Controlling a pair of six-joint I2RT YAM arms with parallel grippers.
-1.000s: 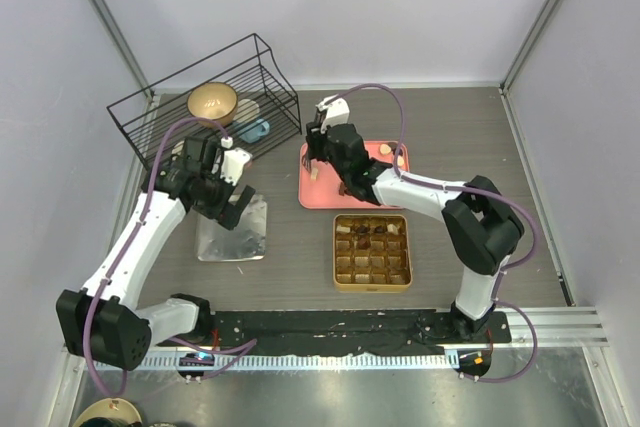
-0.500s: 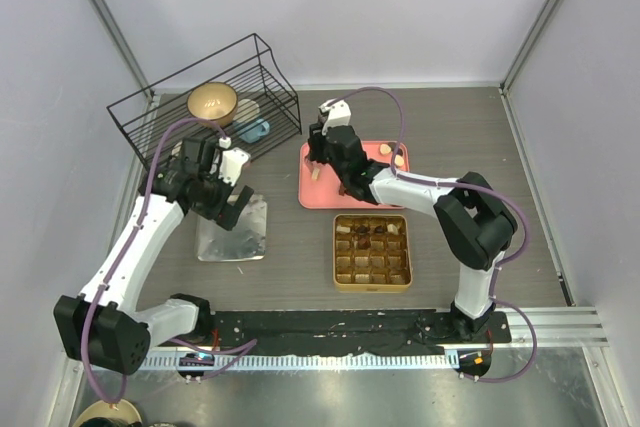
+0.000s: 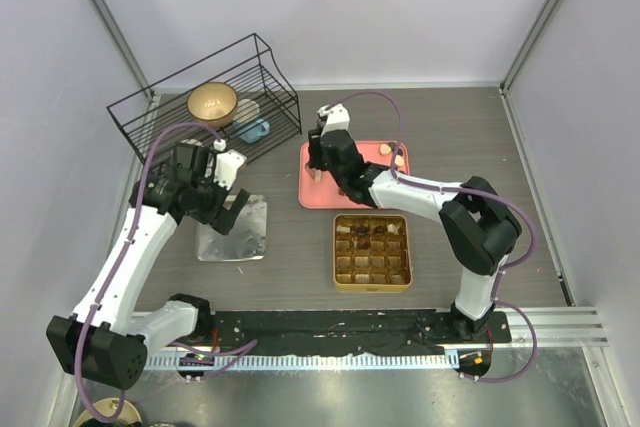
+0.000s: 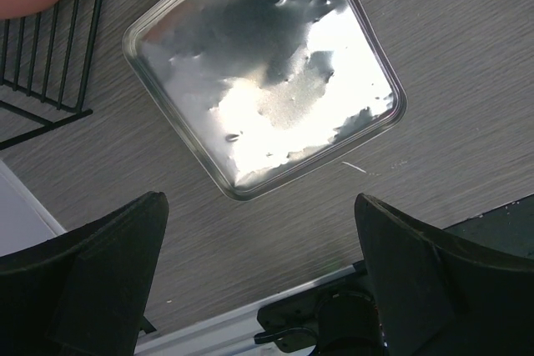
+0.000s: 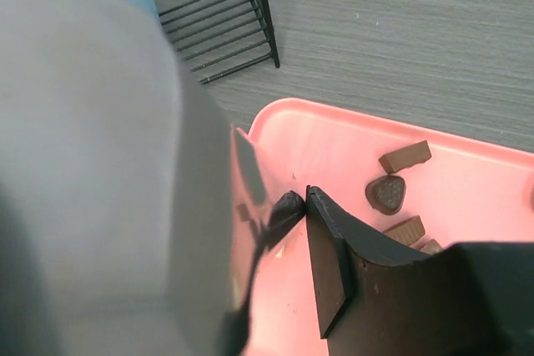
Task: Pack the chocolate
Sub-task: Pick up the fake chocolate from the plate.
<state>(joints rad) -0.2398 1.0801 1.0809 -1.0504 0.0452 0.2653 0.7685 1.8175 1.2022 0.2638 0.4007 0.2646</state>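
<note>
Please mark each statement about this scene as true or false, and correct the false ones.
1. The left claw is open over the silver lid. True.
2. Every cell of the gold tin is filled. False: only the far rows hold pieces, and many cells look empty.
3. The right claw is over the pink tray. True.
4. No chocolate is left on the pink tray. False: several pieces lie on it.
5. The gold bowl sits on the silver lid. False: it is in the wire basket.
</note>
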